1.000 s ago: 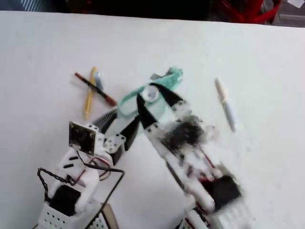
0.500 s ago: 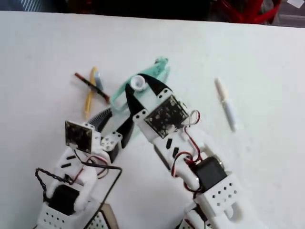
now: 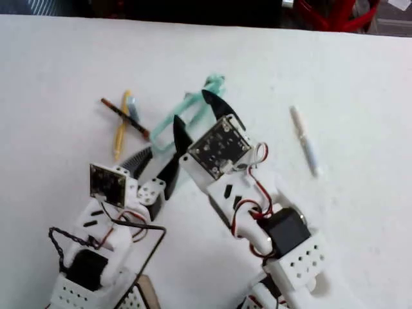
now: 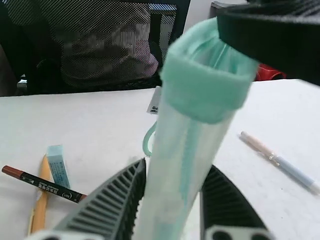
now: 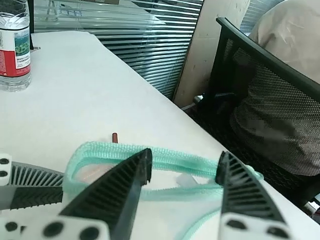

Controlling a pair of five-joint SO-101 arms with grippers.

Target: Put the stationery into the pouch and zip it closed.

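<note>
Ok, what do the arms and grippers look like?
White plastic links, black motors. The left gripper and right gripper have black, ribbed, pointed fingers. Red wires loop on the right arm, a black cable on the left arm.

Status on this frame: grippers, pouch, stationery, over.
Left gripper shut on pouch. Right gripper open, astride the pouch's mouth. Marker, pencil, eraser and pen on the table.
</note>
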